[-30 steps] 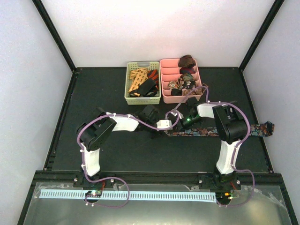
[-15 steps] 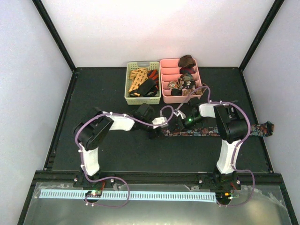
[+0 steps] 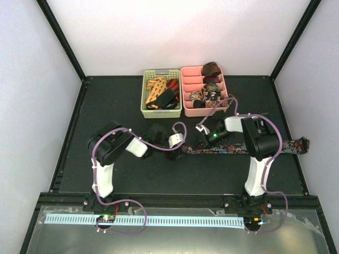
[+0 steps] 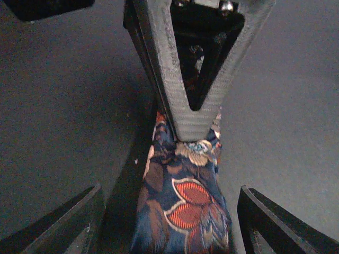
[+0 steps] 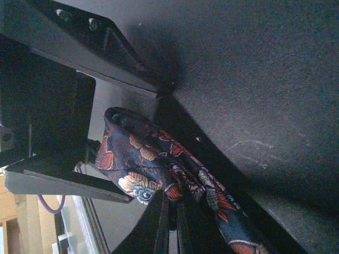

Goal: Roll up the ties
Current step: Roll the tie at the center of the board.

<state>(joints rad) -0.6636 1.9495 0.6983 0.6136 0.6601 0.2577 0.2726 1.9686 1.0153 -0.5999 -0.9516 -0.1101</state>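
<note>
Your navy floral tie (image 3: pixel 243 147) lies as a long strip across the right half of the dark worktop (image 3: pixel 132 174), running out to its right edge. Both arms meet at the strip's left end.

In the left wrist view, the right fingers (image 4: pixel 193 121) point down onto that end and are pressed together, pinching the fabric at their tip. The right wrist view shows the pinched end curled over into a small loop, raised a little off the worktop.

The left fingers (image 4: pixel 58 222) are spread wide, one on each side of the strip. They touch nothing.

More ties sit at the back. Loose ones are in the green basket (image 3: pixel 161 112) and small coils are in the pink tray (image 3: pixel 186 90).

This looks like the very start of a roll, with the first turn formed and the rest of the strip flat. Next, the curl likely needs holding while it is turned along the strip. You could close the left fingers on the loop so the right fingers can let go and regrip. Keep the edges aligned so the coil does not skew.
</note>
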